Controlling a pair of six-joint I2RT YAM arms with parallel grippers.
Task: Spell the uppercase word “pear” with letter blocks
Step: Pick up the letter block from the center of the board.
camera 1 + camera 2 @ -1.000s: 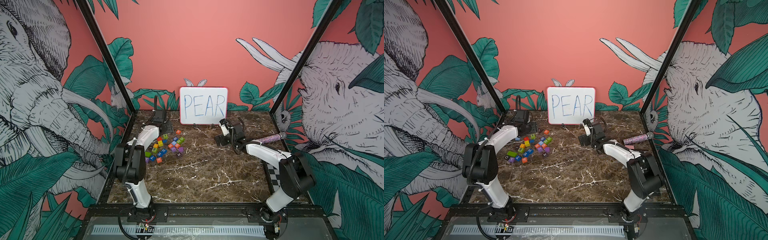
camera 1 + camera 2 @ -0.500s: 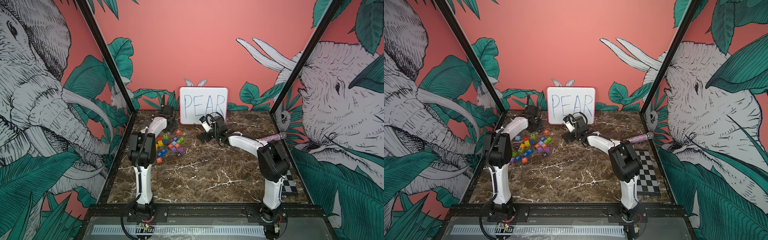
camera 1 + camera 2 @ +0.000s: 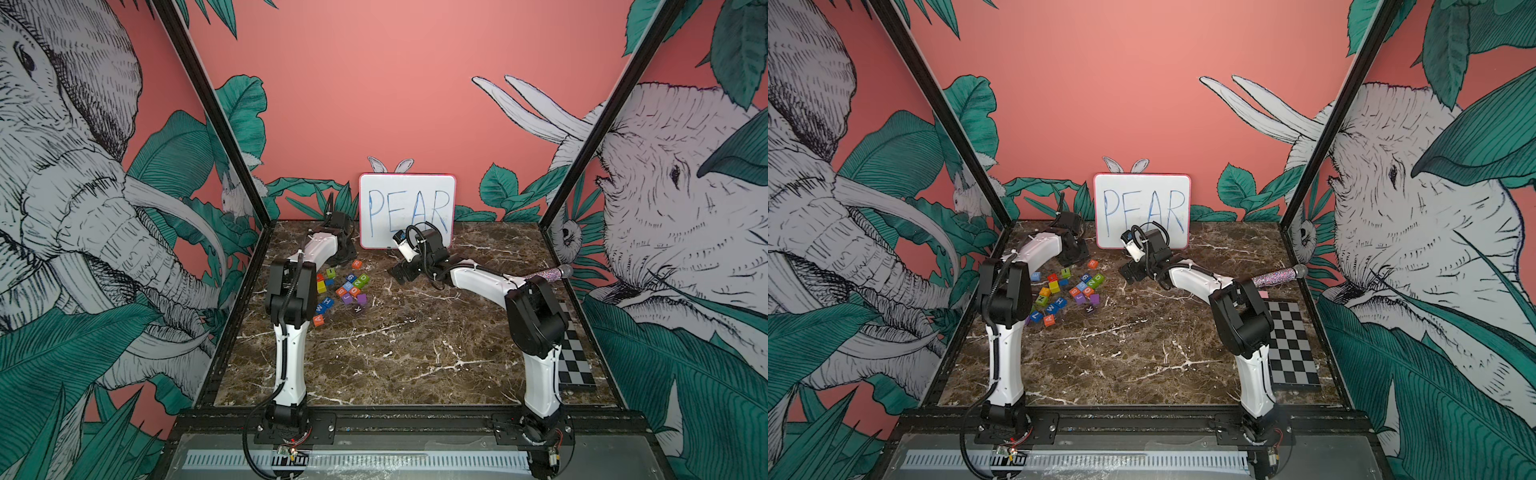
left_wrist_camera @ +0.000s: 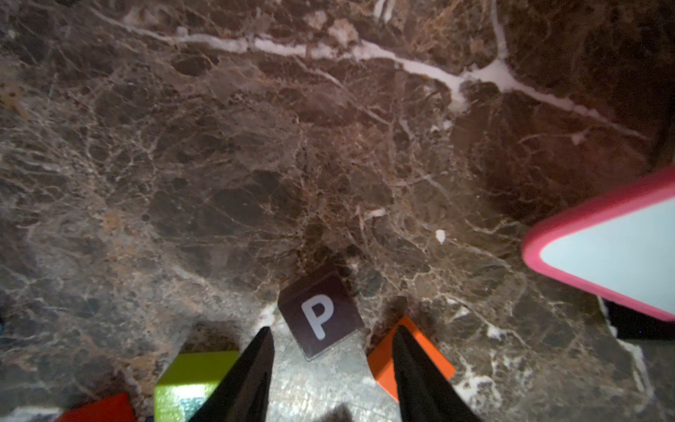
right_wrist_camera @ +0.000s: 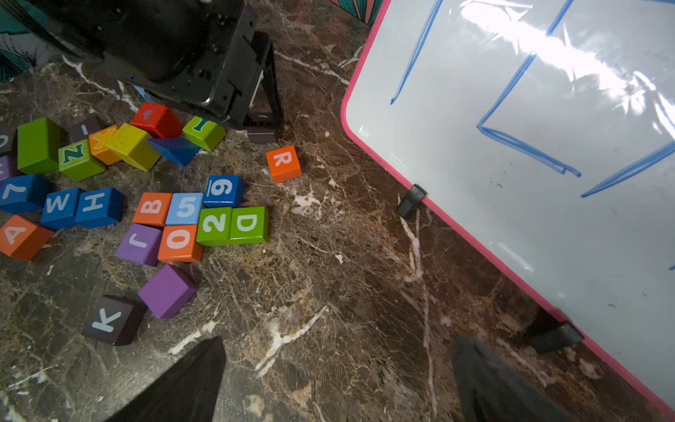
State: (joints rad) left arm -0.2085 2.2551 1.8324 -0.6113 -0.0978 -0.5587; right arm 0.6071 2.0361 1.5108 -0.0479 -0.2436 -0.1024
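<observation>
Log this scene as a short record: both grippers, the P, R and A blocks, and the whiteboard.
P block: dark brown, flat on the table, letter up
left gripper: open, straddling the P block, not touching it
right gripper: open, empty, near the whiteboard
R block: orange, alone beside the pile
A block: orange, at the pile's edge
whiteboard: upright at the back, reads PEAR
word: not started

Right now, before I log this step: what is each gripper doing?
Left gripper: open, fingertips either side of the P block, not gripping it.
Right gripper: open, empty.
</observation>
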